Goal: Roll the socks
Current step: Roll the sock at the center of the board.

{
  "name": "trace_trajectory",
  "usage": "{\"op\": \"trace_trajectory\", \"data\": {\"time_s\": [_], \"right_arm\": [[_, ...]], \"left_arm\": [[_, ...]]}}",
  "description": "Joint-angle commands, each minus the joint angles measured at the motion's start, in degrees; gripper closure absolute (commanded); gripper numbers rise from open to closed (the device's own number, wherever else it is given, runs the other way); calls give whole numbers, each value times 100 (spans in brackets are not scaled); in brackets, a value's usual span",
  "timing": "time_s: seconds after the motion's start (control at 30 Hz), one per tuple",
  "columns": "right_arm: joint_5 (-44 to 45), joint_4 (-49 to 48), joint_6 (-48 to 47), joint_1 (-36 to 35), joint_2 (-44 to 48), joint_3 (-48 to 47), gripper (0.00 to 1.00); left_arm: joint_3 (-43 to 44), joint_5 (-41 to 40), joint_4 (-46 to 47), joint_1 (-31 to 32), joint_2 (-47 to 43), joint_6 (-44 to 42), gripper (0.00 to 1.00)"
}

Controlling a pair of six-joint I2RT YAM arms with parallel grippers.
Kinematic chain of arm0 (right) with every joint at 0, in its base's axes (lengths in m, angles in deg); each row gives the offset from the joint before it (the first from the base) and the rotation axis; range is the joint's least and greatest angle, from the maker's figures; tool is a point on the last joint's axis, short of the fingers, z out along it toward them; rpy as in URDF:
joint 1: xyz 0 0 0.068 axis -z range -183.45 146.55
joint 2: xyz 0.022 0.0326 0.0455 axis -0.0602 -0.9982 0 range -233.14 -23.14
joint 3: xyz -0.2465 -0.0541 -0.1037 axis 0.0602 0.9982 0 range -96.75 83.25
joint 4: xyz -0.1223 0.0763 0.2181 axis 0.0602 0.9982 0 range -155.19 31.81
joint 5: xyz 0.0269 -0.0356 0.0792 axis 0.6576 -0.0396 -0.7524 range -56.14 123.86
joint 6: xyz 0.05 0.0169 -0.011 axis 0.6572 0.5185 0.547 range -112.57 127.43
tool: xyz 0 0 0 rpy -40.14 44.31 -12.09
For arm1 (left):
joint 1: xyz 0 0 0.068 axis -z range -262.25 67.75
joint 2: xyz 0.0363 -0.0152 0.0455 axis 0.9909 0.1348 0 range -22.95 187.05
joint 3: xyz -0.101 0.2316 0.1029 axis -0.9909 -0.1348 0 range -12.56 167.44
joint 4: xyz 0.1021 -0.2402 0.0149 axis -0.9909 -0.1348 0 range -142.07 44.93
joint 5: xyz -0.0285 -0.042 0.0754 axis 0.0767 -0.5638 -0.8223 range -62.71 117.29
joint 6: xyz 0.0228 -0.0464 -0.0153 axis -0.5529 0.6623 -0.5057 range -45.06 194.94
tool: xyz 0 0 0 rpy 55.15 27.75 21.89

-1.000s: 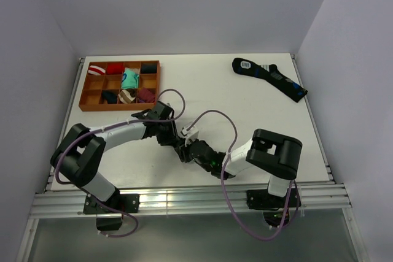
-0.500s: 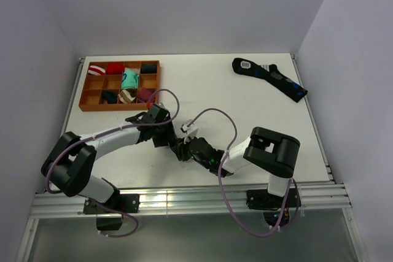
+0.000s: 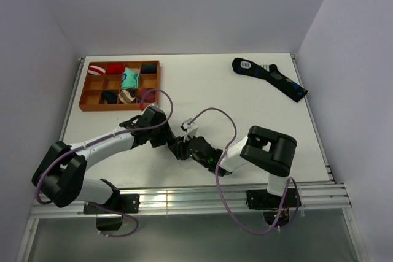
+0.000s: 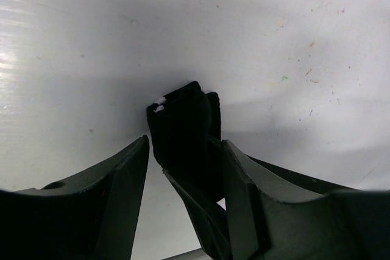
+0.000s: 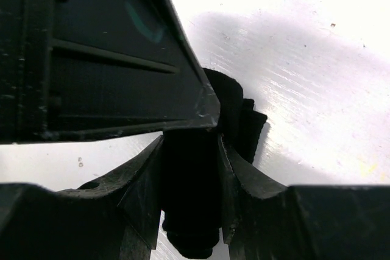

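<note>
The sock (image 4: 183,127) sits on the counter (image 3: 245,111) near its front edge, a little left of centre, where the 2 arms meet. It is a compact black wad, with a bit of white showing at its upper left corner in the left wrist view. How tightly it is rolled cannot be told.

The right end effector (image 5: 190,150) is clenched on the sock: in its wrist view the black knit fills the whole gap between the 2 fingers (image 5: 137,193), and more of the wad bulges out beyond the tips.

The left end effector (image 4: 184,149) is released. Its 2 fingers straddle the sock, and bare counter shows between the left finger (image 4: 125,187) and the knit. The other finger lies right against the sock's edge. It comes in from the left, the right one from the right, so the 2 meet nearly tip to tip over the wad.

An orange tray (image 3: 116,108) with compartments stands at the far left, well apart from the sock. It holds coloured bundles (image 3: 129,79). A long sock (image 3: 270,77), dark with blue marks, lies flat at the far right.
</note>
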Motion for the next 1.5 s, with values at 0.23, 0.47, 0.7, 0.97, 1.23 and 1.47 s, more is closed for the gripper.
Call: {"op": "trace_trajectory", "data": {"time_s": [0.23, 0.47, 0.7, 0.97, 1.23, 1.47], "right_arm": [[-417, 1706, 331, 38, -660, 410, 89], [-435, 1706, 340, 64, -678, 401, 88], [-690, 1653, 498, 239, -748, 419, 89], [-734, 1636, 612, 275, -889, 401, 89], [-778, 1670, 665, 292, -959, 428, 89], [-839, 1644, 700, 310, -959, 489, 89]], "left_arm": [[-398, -294, 125, 16, -486, 756, 44], [-495, -320, 354, 104, -478, 1186, 44], [-574, -566, 521, 402, -408, 1608, 44], [-644, -804, 468, 561, -328, 1811, 45], [-812, -865, 495, 570, -346, 1907, 45], [-996, -804, 741, 508, -311, 1934, 45]]}}
